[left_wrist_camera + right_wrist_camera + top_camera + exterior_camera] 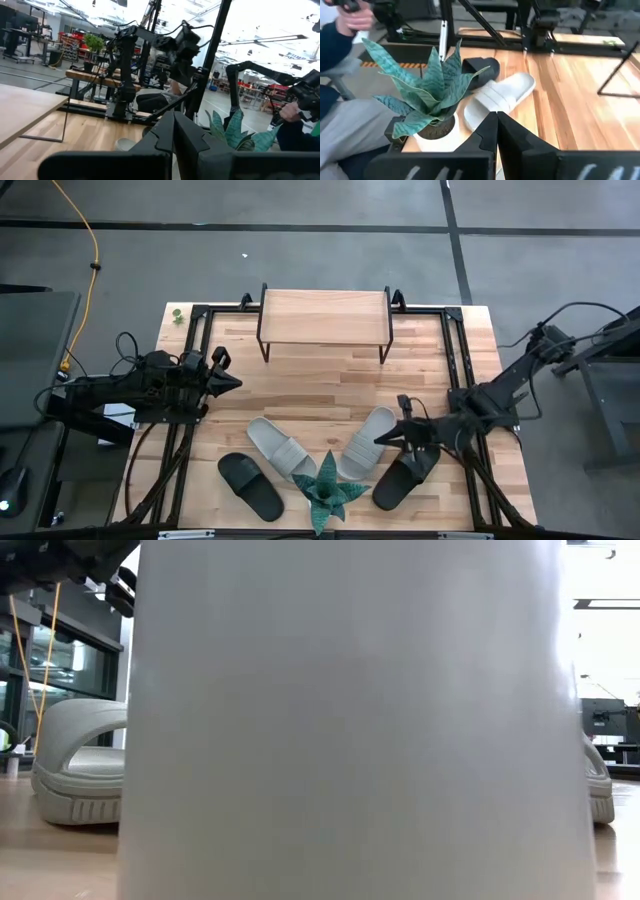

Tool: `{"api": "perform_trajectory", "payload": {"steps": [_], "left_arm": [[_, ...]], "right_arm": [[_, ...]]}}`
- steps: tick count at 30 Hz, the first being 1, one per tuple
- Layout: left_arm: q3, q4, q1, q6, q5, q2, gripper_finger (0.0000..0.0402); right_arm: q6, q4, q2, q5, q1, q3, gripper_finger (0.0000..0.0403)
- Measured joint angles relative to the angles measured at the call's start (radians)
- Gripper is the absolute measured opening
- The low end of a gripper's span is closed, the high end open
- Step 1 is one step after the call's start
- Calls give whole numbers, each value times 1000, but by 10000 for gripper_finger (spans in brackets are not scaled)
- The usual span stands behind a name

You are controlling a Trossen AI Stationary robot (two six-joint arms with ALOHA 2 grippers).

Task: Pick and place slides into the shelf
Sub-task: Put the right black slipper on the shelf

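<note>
4 slides (283, 448) lie around the plant (326, 492), none on the shelf (324, 314). The right gripper (380, 440), clenched and empty, hovers over the grey slide (366, 442), with a black slide (404, 475) just behind it. The left gripper (237, 383), clenched too, waits far from them.

white pot (340, 720) blocking low view, slides (80, 770) half-hidden
</note>
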Motion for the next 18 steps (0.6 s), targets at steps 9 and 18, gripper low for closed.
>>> {"api": "perform_trajectory", "payload": {"steps": [9, 18], "left_arm": [[0, -1, 0, 0, 0, 0, 1], [0, -5, 0, 0, 0, 0, 1]], "right_arm": [[135, -244, 170, 127, 98, 219, 0], [410, -667, 354, 146, 138, 457, 0]]}}
